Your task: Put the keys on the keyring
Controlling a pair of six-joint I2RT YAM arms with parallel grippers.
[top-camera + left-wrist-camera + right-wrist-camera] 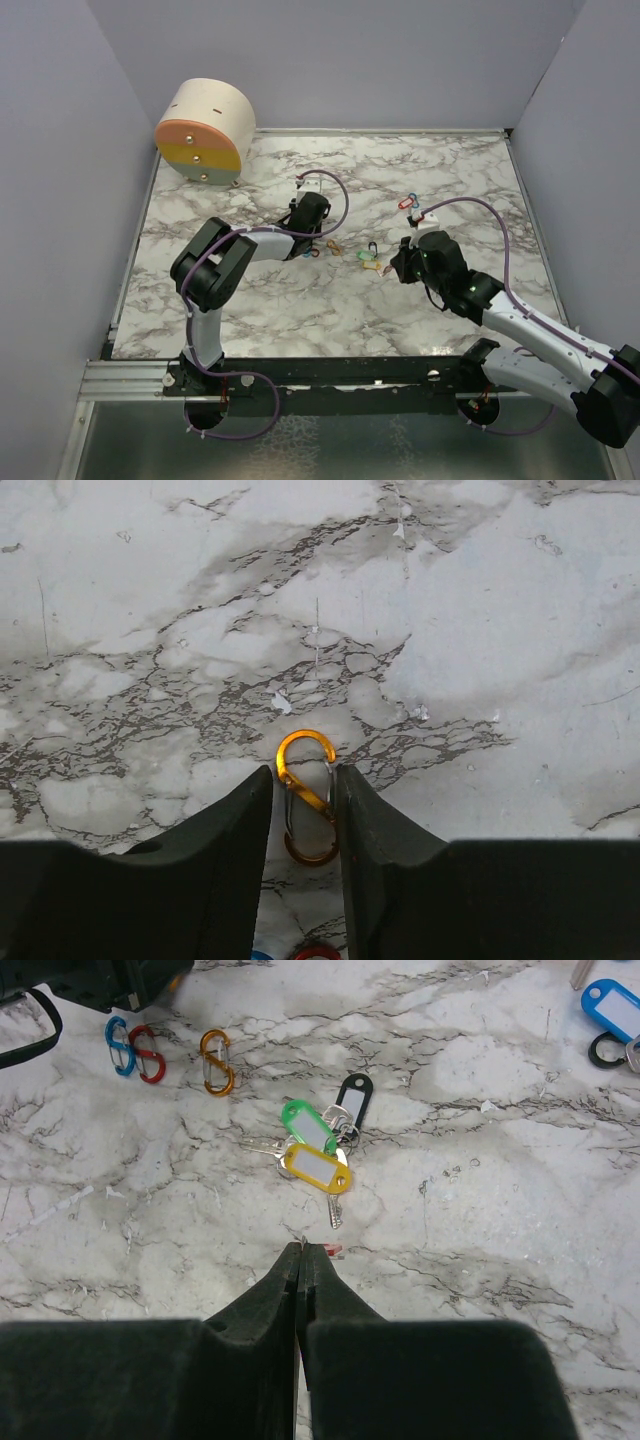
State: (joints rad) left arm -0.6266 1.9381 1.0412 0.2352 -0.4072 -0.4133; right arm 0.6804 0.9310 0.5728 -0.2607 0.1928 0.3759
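The keyring is an orange S-shaped clip (305, 798) lying flat on the marble table (250, 300); it also shows in the right wrist view (215, 1060). My left gripper (316, 236) hovers over it, and the clip shows in the narrow gap between the open fingers of the left gripper (304, 772). Keys with green (308, 1126), yellow (316, 1168) and black (353, 1095) tags lie bunched mid-table (370, 258). A blue-tagged key (612, 1005) and a red tag (405, 204) lie farther back. My right gripper (303, 1246) is shut just short of the bunch, with a small red bit beside its tips.
A blue clip (120, 1045) and a red clip (150, 1053) lie beside the orange one, under my left gripper. A round wooden drum (205, 130) stands at the back left. Grey walls close in the table on three sides.
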